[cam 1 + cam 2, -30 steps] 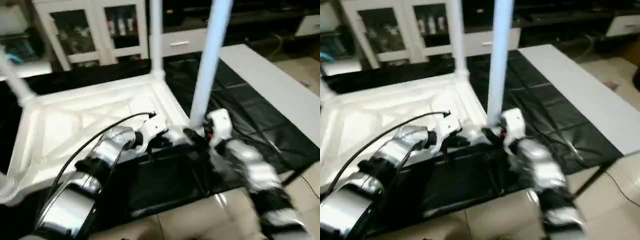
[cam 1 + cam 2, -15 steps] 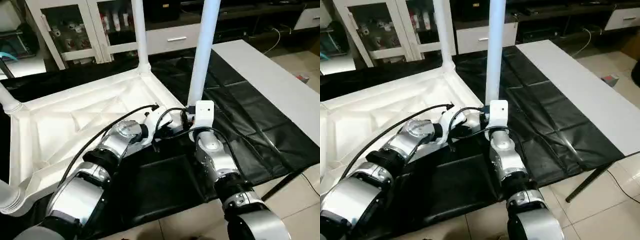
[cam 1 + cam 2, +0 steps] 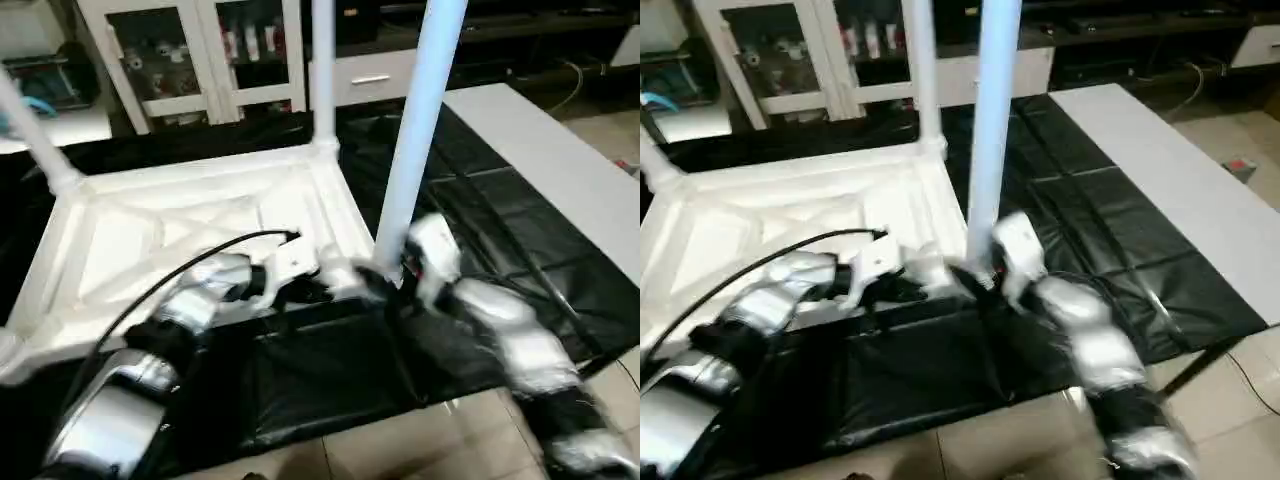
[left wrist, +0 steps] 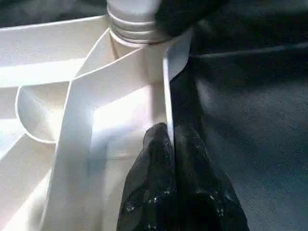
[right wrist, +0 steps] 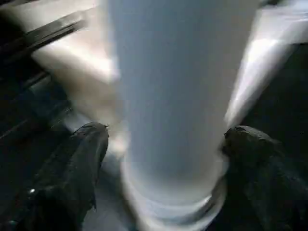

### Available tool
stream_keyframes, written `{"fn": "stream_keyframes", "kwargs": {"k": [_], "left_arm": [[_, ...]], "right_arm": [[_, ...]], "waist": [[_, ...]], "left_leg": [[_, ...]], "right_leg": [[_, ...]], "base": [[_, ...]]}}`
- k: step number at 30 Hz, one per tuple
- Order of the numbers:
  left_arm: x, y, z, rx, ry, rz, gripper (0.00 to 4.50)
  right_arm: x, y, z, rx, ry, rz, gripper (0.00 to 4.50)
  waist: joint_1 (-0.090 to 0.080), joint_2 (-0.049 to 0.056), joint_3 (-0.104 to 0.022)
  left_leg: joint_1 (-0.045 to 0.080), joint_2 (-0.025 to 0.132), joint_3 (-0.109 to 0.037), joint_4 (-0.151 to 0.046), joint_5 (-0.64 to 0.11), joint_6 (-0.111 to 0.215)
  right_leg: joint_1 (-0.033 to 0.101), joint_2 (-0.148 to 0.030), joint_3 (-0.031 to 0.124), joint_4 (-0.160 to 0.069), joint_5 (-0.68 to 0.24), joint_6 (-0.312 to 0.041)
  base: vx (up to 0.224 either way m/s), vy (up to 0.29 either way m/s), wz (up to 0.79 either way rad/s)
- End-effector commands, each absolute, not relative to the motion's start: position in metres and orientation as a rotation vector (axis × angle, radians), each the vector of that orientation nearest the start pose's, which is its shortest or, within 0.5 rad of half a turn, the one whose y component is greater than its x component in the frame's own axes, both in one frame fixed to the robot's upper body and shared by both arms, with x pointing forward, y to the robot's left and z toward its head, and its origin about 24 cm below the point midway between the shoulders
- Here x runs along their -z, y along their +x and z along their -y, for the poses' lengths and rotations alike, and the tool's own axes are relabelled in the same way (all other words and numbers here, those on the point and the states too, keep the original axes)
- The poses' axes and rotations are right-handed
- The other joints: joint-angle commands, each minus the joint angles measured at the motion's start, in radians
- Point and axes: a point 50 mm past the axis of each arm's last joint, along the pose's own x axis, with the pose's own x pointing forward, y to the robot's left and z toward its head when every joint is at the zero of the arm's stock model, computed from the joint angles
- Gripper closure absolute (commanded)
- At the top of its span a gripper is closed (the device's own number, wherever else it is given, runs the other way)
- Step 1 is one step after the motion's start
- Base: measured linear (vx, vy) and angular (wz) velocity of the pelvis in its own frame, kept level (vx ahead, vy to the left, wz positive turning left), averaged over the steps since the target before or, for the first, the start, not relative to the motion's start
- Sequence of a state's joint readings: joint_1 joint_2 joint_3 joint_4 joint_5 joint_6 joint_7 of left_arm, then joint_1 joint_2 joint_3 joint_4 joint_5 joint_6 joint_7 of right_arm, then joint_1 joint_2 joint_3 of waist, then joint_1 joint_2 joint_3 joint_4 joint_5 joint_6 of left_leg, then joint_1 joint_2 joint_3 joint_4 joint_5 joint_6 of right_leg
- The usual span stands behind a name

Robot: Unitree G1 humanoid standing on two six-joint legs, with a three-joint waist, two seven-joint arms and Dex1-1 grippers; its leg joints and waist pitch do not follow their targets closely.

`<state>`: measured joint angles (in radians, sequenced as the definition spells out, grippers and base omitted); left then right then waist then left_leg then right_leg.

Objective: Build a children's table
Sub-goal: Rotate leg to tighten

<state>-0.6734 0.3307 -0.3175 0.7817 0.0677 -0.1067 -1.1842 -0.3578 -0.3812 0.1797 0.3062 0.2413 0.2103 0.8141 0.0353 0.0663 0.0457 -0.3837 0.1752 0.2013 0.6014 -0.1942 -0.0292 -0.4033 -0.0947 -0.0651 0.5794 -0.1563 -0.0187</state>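
Note:
The children's table top (image 3: pixel 180 235) lies upside down on the black drape, ribbed underside up. White legs stand in its corner sockets: a far right leg (image 3: pixel 322 70), a near right leg (image 3: pixel 415 130) and a far left leg (image 3: pixel 30 130). My left gripper (image 4: pixel 171 139) is shut on the top's thin near rim, just beside the near right socket (image 4: pixel 132 24). My right gripper (image 5: pixel 168 163) straddles the base of that near right leg (image 5: pixel 173 96), with a finger (image 5: pixel 82 159) on either side of it and opening clear of it.
The black-draped work table (image 3: pixel 330 370) ends at a near edge over the tiled floor. A long white board (image 3: pixel 540 150) lies along its right side. White glass-door cabinets (image 3: pixel 200 50) stand behind. A black cable (image 3: pixel 180 270) arcs over my left forearm.
The camera has shifted. My right forearm has swung out to the right and its wrist has turned at the leg's base. My left gripper stays on the rim.

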Motion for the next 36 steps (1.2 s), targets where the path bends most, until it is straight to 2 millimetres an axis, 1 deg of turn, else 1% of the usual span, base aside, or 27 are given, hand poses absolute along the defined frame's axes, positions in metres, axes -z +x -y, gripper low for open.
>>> {"fn": "stream_keyframes", "kwargs": {"k": [1,2,4,5,6,8,12,13,15,17,18,19,22,23,24,25,27,28,30,31,33,34,36], "left_arm": [[-0.041,0.314,-0.124,1.495,0.522,-0.472,4.50],[-0.041,0.312,-0.126,1.511,0.527,-0.495,4.50],[-0.041,0.311,-0.129,1.530,0.536,-0.523,4.50],[-0.041,0.309,-0.132,1.540,0.540,-0.541,4.50],[-0.041,0.309,-0.132,1.541,0.539,-0.546,4.50],[-0.042,0.308,-0.133,1.548,0.531,-0.556,4.50],[-0.042,0.308,-0.130,1.546,0.529,-0.563,4.50],[-0.041,0.307,-0.128,1.543,0.530,-0.563,4.50],[-0.041,0.307,-0.128,1.539,0.532,-0.563,4.50],[-0.042,0.306,-0.127,1.537,0.530,-0.564,4.50],[-0.042,0.305,-0.128,1.536,0.529,-0.564,4.50],[-0.042,0.305,-0.128,1.535,0.526,-0.566,4.50],[-0.042,0.305,-0.131,1.528,0.529,-0.569,4.50],[-0.042,0.305,-0.131,1.527,0.529,-0.570,4.50],[-0.042,0.305,-0.132,1.523,0.526,-0.570,4.50],[-0.041,0.305,-0.131,1.520,0.518,-0.571,4.50],[-0.041,0.304,-0.130,1.520,0.507,-0.573,4.50],[-0.040,0.303,-0.129,1.521,0.504,-0.574,4.50],[-0.040,0.303,-0.127,1.523,0.500,-0.573,4.50],[-0.040,0.302,-0.126,1.525,0.497,-0.572,4.50],[-0.040,0.302,-0.126,1.522,0.498,-0.570,4.50],[-0.040,0.302,-0.127,1.520,0.498,-0.570,4.50],[-0.039,0.301,-0.128,1.518,0.497,-0.572,4.50]], "right_arm": [[-0.055,0.291,0.148,-1.080,-0.142,-0.297,0.06],[-0.055,0.290,0.150,-1.106,-0.156,-0.313,0.06],[-0.055,0.288,0.153,-1.139,-0.174,-0.330,0.06],[-0.056,0.287,0.153,-1.160,-0.176,-0.340,0.06],[-0.056,0.287,0.153,-1.163,-0.173,-0.340,0.06],[-0.057,0.287,0.152,-1.190,-0.152,-0.345,0.06],[-0.059,0.289,0.149,-1.217,-0.141,-0.347,0.06],[-0.058,0.292,0.147,-1.221,-0.143,-0.347,0.06],[-0.058,0.294,0.146,-1.222,-0.141,-0.346,0.06],[-0.058,0.295,0.146,-1.225,-0.132,-0.346,0.06],[-0.058,0.295,0.145,-1.226,-0.128,-0.346,0.06],[-0.058,0.296,0.145,-1.222,-0.128,-0.344,0.21],[-0.056,0.297,0.144,-1.228,-0.148,-0.358,0.21],[-0.055,0.296,0.144,-1.234,-0.157,-0.365,0.36],[-0.054,0.296,0.144,-1.238,-0.164,-0.371,0.51],[-0.053,0.296,0.144,-1.241,-0.169,-0.377,0.57],[-0.052,0.297,0.144,-1.244,-0.173,-0.381,0.59],[-0.052,0.297,0.145,-1.247,-0.174,-0.382,0.87],[-0.053,0.298,0.145,-1.252,-0.178,-0.383,1.00],[-0.053,0.298,0.145,-1.256,-0.189,-0.385,1.06],[-0.053,0.299,0.144,-1.255,-0.188,-0.382,1.31],[-0.052,0.300,0.142,-1.255,-0.186,-0.381,1.31],[-0.052,0.301,0.141,-1.257,-0.185,-0.378,1.45]], "waist": [[0.004,-0.012,-0.065],[0.006,-0.013,-0.066],[0.005,-0.014,-0.065],[0.007,-0.005,-0.065],[0.005,-0.007,-0.064],[0.005,-0.007,-0.066],[0.007,-0.010,-0.067],[0.006,-0.013,-0.068],[0.007,-0.012,-0.067],[0.011,-0.013,-0.068],[0.014,-0.012,-0.070],[0.015,-0.011,-0.071],[0.017,-0.010,-0.073],[0.016,-0.009,-0.072],[0.017,-0.003,-0.072],[0.015,-0.007,-0.072],[0.014,-0.007,-0.071],[0.014,-0.007,-0.072],[0.014,-0.007,-0.072],[0.014,-0.011,-0.073],[0.015,-0.009,-0.073],[0.016,-0.011,-0.074],[0.016,-0.010,-0.073]], "left_leg": [[0.020,0.060,-0.022,-0.077,-0.214,0.082],[0.023,0.060,-0.022,-0.076,-0.221,0.075],[0.021,0.061,-0.023,-0.077,-0.217,0.072],[0.025,0.062,-0.024,-0.078,-0.221,0.065],[0.024,0.061,-0.023,-0.079,-0.222,0.065],[0.024,0.060,-0.024,-0.078,-0.221,0.062],[0.021,0.058,-0.025,-0.077,-0.212,0.063],[0.022,0.058,-0.025,-0.077,-0.208,0.063],[0.023,0.059,-0.024,-0.076,-0.212,0.061],[0.024,0.060,-0.025,-0.076,-0.197,0.062],[0.024,0.060,-0.025,-0.075,-0.182,0.065],[0.024,0.060,-0.024,-0.073,-0.165,0.070],[0.021,0.058,-0.023,-0.070,-0.142,0.082],[0.021,0.057,-0.022,-0.070,-0.147,0.081],[0.021,0.056,-0.023,-0.070,-0.152,0.078],[0.022,0.057,-0.024,-0.071,-0.165,0.072],[0.023,0.058,-0.024,-0.073,-0.174,0.068],[0.023,0.058,-0.024,-0.072,-0.173,0.068],[0.023,0.058,-0.024,-0.072,-0.174,0.068],[0.023,0.058,-0.024,-0.071,-0.169,0.071],[0.022,0.058,-0.024,-0.070,-0.153,0.078],[0.022,0.057,-0.024,-0.069,-0.147,0.083],[0.021,0.057,-0.023,-0.069,-0.151,0.085]], "right_leg": [[0.046,-0.059,0.038,-0.054,-0.221,-0.236],[0.044,-0.059,0.038,-0.056,-0.237,-0.232],[0.045,-0.059,0.039,-0.056,-0.240,-0.230],[0.042,-0.057,0.039,-0.057,-0.237,-0.231],[0.043,-0.055,0.039,-0.057,-0.235,-0.230],[0.043,-0.056,0.038,-0.055,-0.222,-0.235],[0.045,-0.057,0.037,-0.053,-0.213,-0.238],[0.044,-0.057,0.036,-0.054,-0.214,-0.238],[0.043,-0.059,0.037,-0.054,-0.227,-0.238],[0.043,-0.058,0.037,-0.053,-0.218,-0.236],[0.043,-0.057,0.037,-0.051,-0.199,-0.237],[0.043,-0.056,0.037,-0.047,-0.173,-0.241],[0.045,-0.057,0.036,-0.044,-0.146,-0.248],[0.045,-0.056,0.035,-0.046,-0.153,-0.247],[0.045,-0.056,0.035,-0.046,-0.158,-0.246],[0.047,-0.056,0.035,-0.048,-0.169,-0.243],[0.046,-0.055,0.034,-0.048,-0.174,-0.244],[0.047,-0.055,0.035,-0.047,-0.172,-0.245],[0.047,-0.055,0.035,-0.047,-0.168,-0.248],[0.047,-0.055,0.035,-0.047,-0.162,-0.250],[0.047,-0.055,0.035,-0.045,-0.149,-0.252],[0.048,-0.055,0.034,-0.043,-0.145,-0.253],[0.047,-0.055,0.034,-0.045,-0.156,-0.252]], "base": [[0.000,0.000,0.00],[0.000,0.000,0.00],[0.000,0.000,0.00],[0.000,0.000,0.00],[0.000,0.000,0.00],[0.000,0.000,0.00],[0.000,0.000,0.00],[0.000,0.000,0.00],[0.000,0.000,0.00],[0.000,0.000,0.00],[0.000,0.000,0.00],[0.000,0.000,0.00],[0.000,0.000,0.00],[0.000,0.000,0.00],[0.000,0.000,0.00],[0.000,0.000,0.00],[0.000,0.000,0.00],[0.000,0.000,0.00],[0.000,0.000,0.00],[0.000,0.000,0.00],[0.000,0.000,0.00],[0.000,0.000,0.00],[0.000,0.000,0.00]]}}
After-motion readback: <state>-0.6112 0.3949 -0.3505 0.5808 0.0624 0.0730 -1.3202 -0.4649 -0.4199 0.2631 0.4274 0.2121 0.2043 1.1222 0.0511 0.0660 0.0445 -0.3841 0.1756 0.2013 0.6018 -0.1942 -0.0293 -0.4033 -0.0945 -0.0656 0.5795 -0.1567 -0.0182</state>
